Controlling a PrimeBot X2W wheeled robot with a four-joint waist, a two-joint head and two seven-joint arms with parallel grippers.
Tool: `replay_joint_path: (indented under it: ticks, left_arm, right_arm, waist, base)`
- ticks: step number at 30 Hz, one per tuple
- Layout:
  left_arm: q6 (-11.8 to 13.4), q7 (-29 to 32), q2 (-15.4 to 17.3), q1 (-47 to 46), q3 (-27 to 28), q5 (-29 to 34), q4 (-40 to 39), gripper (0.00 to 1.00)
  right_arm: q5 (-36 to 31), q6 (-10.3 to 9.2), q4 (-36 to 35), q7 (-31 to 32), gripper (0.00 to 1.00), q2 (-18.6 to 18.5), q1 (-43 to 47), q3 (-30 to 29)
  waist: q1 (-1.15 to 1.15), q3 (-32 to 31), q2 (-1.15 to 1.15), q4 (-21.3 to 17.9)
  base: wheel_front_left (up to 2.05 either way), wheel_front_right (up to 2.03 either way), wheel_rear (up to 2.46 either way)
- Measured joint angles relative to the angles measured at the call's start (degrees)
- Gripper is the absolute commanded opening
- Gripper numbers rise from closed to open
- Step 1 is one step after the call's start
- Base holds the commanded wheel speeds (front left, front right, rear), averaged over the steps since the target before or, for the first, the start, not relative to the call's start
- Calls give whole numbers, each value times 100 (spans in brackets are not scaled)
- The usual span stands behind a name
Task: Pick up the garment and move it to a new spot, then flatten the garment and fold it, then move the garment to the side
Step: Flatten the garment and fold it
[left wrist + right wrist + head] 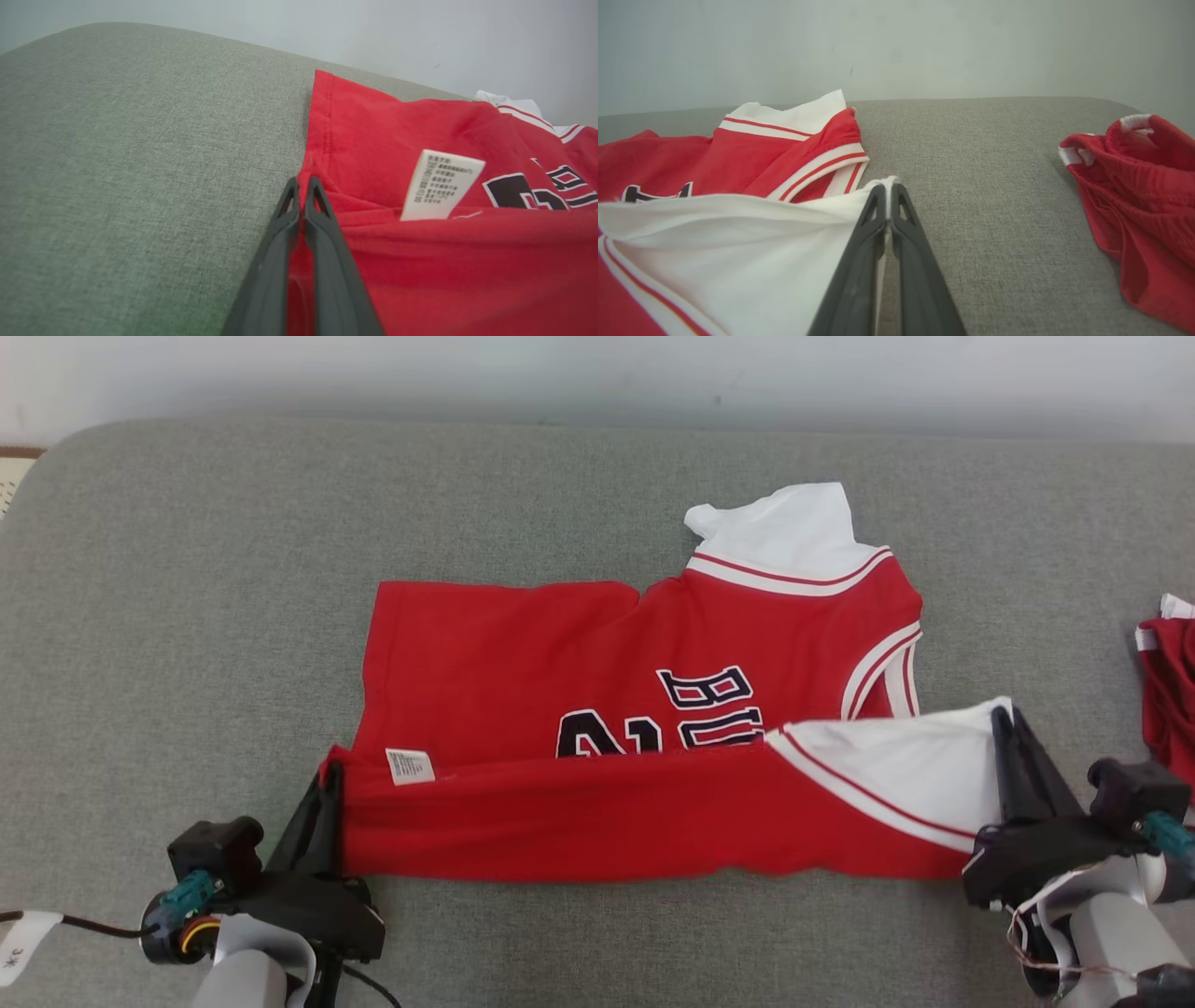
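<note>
The red garment (560,653), a jersey with white sleeves and red-and-white striped trim, lay spread across the middle of the grey fabric surface (187,616). Its near edge was lifted and folded over towards the far side, covering the lower part of the dark, white-outlined lettering (700,709). A white care label (410,766) stood out of the fold near the hem end. The left gripper (331,779) was clamped on the red hem corner of that fold, and the right gripper (1004,714) was clamped on the tip of the near white sleeve. The far sleeve (784,532) lay flat. The surface was a woven grey cushion with a rounded far-left corner. A second red piece of clothing (1172,681) lay crumpled at its right edge, well apart. Behind stood a plain pale wall (597,373).
</note>
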Motion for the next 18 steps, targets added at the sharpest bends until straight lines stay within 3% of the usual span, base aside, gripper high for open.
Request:
replay_joint_path:
  ticks: [1,9,18]
  left_arm:
    - [13,0,0,-20,1,-20,-32,100]
    - [162,0,8,34,15,-40,-322,100]
    - [353,0,14,671,121,-87,-786,100]
  right_arm:
    - [3,0,2,0,100,9,-54,-33]
    - [-3,-1,-178,0,100,46,-25,-274]
    - [96,-1,-391,0,100,215,809,-176]
  waist:
    - [0,17,0,0]
    - [0,9,0,5]
    - [-1,-226,0,-78]
  base:
    - [0,0,0]
    - [0,0,0]
    - [0,0,0]
